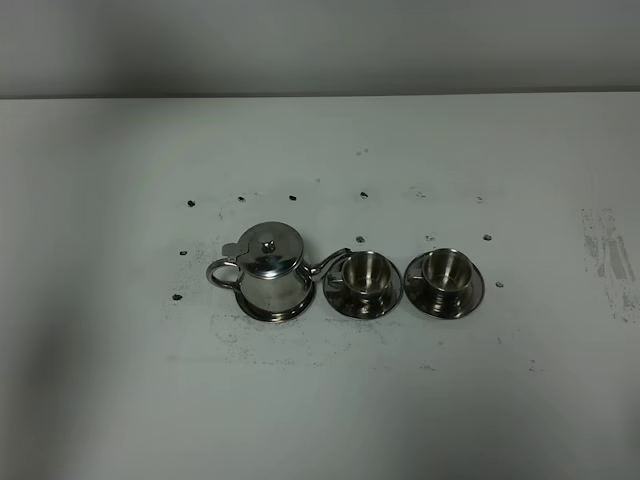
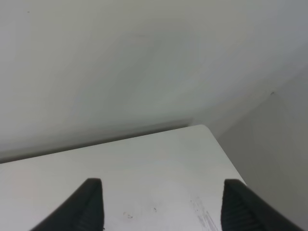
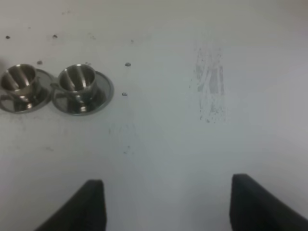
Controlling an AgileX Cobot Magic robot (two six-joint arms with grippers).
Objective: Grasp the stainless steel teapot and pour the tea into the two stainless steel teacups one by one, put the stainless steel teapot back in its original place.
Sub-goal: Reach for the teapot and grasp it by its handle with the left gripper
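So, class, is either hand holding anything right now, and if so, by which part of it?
Nothing is held. The left hand and the right hand are both open and empty; the teapot stands with no hand on it.

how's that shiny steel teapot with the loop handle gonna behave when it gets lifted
The squat shiny steel teapot looks rigid, and its polished body is probably slippery, so the loop handle seems the safer grip. Its wide base suggests it resists tipping. The domed knobbed lid might shift when tilted.

High view faces down on table [image 1: 100, 400] — right wrist shares teacups [image 3: 77, 79] [image 3: 19, 79] (left wrist: corner only).
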